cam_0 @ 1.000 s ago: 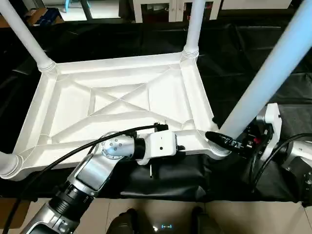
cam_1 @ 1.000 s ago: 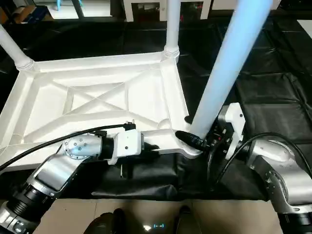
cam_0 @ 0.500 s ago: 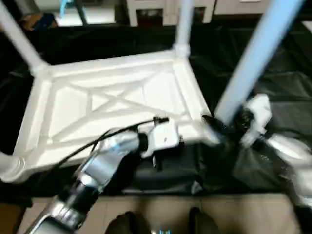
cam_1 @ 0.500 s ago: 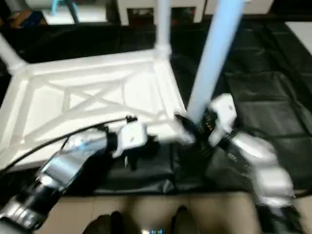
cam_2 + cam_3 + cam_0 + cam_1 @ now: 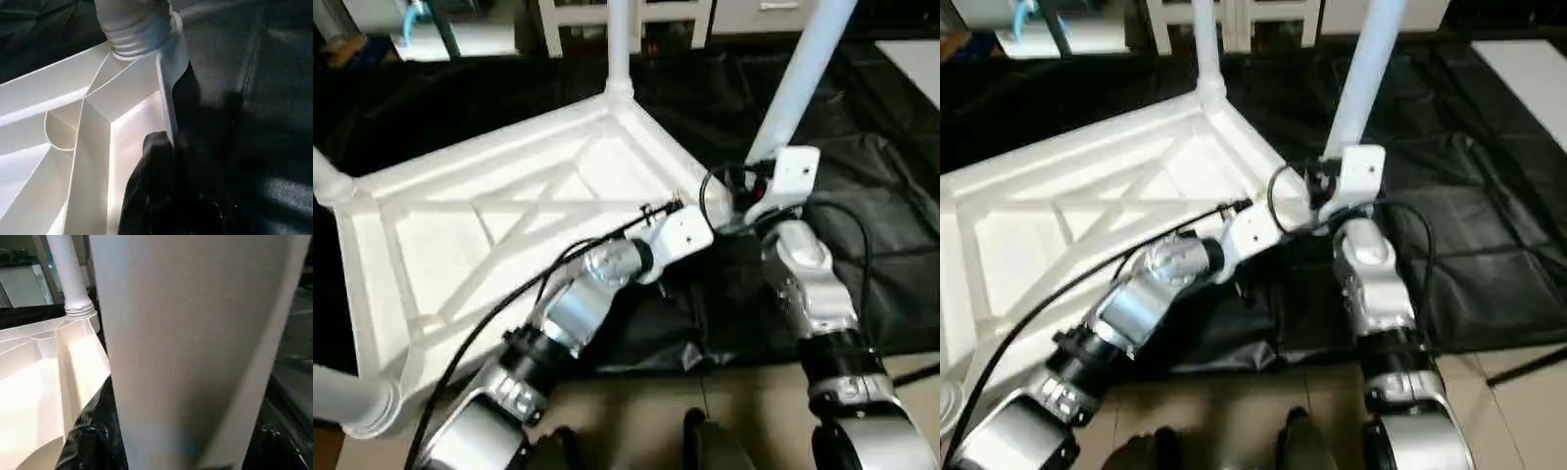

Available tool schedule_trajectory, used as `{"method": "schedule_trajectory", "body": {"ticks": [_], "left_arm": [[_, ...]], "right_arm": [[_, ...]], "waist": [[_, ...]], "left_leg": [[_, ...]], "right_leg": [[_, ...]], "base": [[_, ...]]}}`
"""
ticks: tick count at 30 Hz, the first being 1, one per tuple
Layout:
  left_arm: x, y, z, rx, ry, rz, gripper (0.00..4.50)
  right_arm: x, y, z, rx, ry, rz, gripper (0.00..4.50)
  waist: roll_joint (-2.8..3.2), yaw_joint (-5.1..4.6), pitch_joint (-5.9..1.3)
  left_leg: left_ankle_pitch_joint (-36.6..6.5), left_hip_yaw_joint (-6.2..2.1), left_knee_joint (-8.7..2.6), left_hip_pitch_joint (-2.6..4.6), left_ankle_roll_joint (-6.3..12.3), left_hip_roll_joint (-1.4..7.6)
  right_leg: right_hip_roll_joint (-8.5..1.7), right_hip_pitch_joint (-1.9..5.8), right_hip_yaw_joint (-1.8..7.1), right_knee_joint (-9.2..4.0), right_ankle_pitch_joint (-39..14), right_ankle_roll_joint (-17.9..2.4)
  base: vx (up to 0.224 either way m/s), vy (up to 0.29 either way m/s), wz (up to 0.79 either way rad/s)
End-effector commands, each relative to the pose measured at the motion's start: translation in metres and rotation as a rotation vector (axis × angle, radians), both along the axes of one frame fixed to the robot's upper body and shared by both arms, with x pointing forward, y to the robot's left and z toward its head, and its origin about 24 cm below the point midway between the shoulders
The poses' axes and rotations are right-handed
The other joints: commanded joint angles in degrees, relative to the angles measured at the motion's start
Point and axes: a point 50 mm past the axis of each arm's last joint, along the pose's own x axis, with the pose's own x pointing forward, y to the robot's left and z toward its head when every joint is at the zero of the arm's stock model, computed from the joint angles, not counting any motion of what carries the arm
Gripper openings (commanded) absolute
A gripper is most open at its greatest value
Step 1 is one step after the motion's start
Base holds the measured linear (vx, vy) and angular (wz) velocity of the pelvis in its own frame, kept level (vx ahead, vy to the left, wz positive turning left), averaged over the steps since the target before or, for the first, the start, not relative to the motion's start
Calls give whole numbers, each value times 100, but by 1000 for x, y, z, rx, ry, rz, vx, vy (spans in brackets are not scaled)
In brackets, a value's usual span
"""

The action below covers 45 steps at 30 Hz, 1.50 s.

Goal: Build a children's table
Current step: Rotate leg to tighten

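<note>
The table top point(image 5: 509, 225) lies upside down on black sheeting point(image 5: 881, 225), X-ribbed underside facing up; its left portion and near-left corner are cut off by the frame edges in the right eye view. Four white legs stand in the corner sockets: the far leg point(image 5: 619, 44) rises upright out of the top of the frame, the far-left leg point(image 5: 328, 176) is visible only as a short stub at the frame edge, the near-left leg point(image 5: 342, 397) is visible only at its base, and the near-right leg point(image 5: 798, 78) leans up and away, its upper end cut off. The left gripper point(image 5: 168, 161) is closed on the thin side wall of the table top near the near-right corner; in the left wrist view its black fingers point(image 5: 156, 161) sit against the rim edge, though blur and shadow obscure the exact contact, and the head views hide the fingertips behind the white wrist housing. The right gripper point(image 5: 751, 196) sits at the base of the near-right leg; its fingers are hidden behind its own white housing and cabling in the eye views, and in the right wrist view the leg surface is so close that no finger can be made out, so whether it is gripping or merely beside the leg cannot be determined. White shelving point(image 5: 626, 15) stands beyond the sheeting, cropped by the top edge.
</note>
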Motion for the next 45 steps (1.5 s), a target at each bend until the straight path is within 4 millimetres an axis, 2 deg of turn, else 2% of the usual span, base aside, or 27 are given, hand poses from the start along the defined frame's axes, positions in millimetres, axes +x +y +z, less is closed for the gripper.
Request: {"method": "schedule_trajectory", "body": {"ticks": [1,2,3,4,5,7,8,9,10,11,12,13,14,18,22,25,30,32,35,38,39,41,45], "left_arm": [[-24,-15,2,-7,-37,-246,0],[-28,-4,-3,3,-27,-297,0],[-29,-1,-4,9,-25,-301,0],[-29,5,-7,23,-21,-308,0],[-32,11,-9,17,-6,-332,0],[-34,16,-10,9,7,-355,0],[-40,27,-10,-10,39,-400,0],[-41,28,-10,-11,44,-405,0],[-44,33,-10,-14,53,-424,0],[-45,34,-10,-13,52,-428,0],[-46,36,-10,-15,53,-434,0],[-47,38,-10,-16,53,-441,0],[-49,40,-10,-17,55,-446,0],[-52,47,-12,-19,68,-462,0],[-54,52,-13,-19,77,-473,0],[-55,54,-12,-23,83,-476,0],[-56,53,-11,-27,84,-484,0],[-56,53,-11,-28,84,-486,0],[-56,53,-11,-26,85,-487,0],[-57,55,-11,-20,88,-487,0],[-56,55,-12,-19,89,-487,0],[-56,55,-12,-18,89,-487,0],[-56,55,-13,-12,91,-488,0]], "right_arm": [[-8,-38,-23,54,97,-39,193],[-18,-33,-18,-13,72,150,193],[-21,-34,-17,-35,62,184,193],[-29,-33,-13,-83,42,257,228],[-37,-36,-9,-107,32,329,248],[-44,-37,-6,-126,28,396,264],[-62,-44,1,-165,21,550,270],[-65,-45,2,-170,21,571,280],[-74,-48,7,-187,22,647,280],[-77,-49,8,-189,23,664,296],[-81,-52,9,-197,33,689,304],[-85,-54,11,-204,44,717,304],[-89,-58,11,-218,66,743,324],[-98,-63,10,-241,125,788,354],[-101,-66,12,-271,134,786,389],[-100,-66,14,-267,133,780,389],[-100,-58,11,-195,130,833,374],[-98,-55,11,-185,116,826,347],[-97,-55,11,-178,112,821,335],[-99,-55,11,-169,117,827,300],[-99,-55,10,-168,117,828,296],[-99,-56,10,-166,119,821,276],[-98,-57,6,-160,126,769,247]], "waist": [[-77,45,-382],[-78,77,-383],[-86,101,-390],[-61,123,-390],[-52,161,-396],[-49,211,-407],[10,239,-408],[-12,264,-416],[-6,312,-421],[-28,337,-434],[2,334,-439],[21,340,-456],[19,351,-461],[16,373,-449],[-6,360,-411],[-7,341,-402],[-11,320,-421],[-8,324,-429],[-3,324,-427],[-1,324,-422],[22,327,-430],[13,325,-432],[22,320,-438]], "left_leg": [[-2648,-35,-478,79,228,-46],[-2598,-20,-480,107,294,-21],[-2540,-5,-465,128,336,-17],[-2371,14,-468,130,384,-6],[-2175,21,-466,122,452,0],[-1962,49,-450,128,553,18],[-1916,51,-443,167,555,31],[-1834,66,-434,188,591,38],[-1599,76,-415,170,703,41],[-1385,85,-394,144,824,48],[-1296,82,-386,123,866,40],[-1119,83,-370,126,917,42],[-1019,86,-361,142,969,51],[-918,90,-350,130,1023,41],[-1297,85,-394,134,832,49],[-1428,74,-409,136,717,45],[-1315,75,-395,123,738,38],[-1220,78,-385,121,775,37],[-1204,80,-385,121,787,36],[-1294,75,-392,128,742,38],[-1287,73,-389,131,736,38],[-1224,74,-385,124,739,36],[-1296,73,-384,124,705,34]], "right_leg": [[98,248,-97,-379,-2534,-693],[103,239,-71,-382,-2365,-728],[106,237,-59,-373,-2226,-781],[109,238,-41,-347,-1962,-909],[108,278,-30,-322,-1717,-992],[93,269,-13,-291,-1517,-1127],[92,256,-5,-286,-1473,-1195],[104,274,4,-286,-1335,-1215],[97,300,17,-232,-1028,-1309],[92,310,20,-197,-818,-1366],[86,313,15,-175,-761,-1397],[87,321,10,-156,-654,-1440],[92,322,12,-148,-503,-1503],[71,344,13,-138,-531,-1531],[47,315,17,-213,-1327,-1318],[47,296,17,-238,-1647,-1171],[54,300,17,-220,-1448,-1194],[57,301,14,-209,-1337,-1230],[58,304,11,-206,-1327,-1255],[54,301,14,-218,-1495,-1212],[52,303,14,-211,-1475,-1218],[59,305,12,-203,-1351,-1243],[59,308,12,-204,-1419,-1242]], "base": [[0,0,0],[0,0,0],[0,0,0],[0,0,0],[0,0,0],[52,-12,5],[55,-15,9],[68,-10,9],[68,-10,9],[81,1,6],[69,6,2],[69,6,2],[55,1,1],[0,0,0],[0,0,0],[0,0,0],[0,0,0],[0,0,0],[0,0,0],[0,0,0],[0,0,0],[0,0,0],[0,0,0]]}}
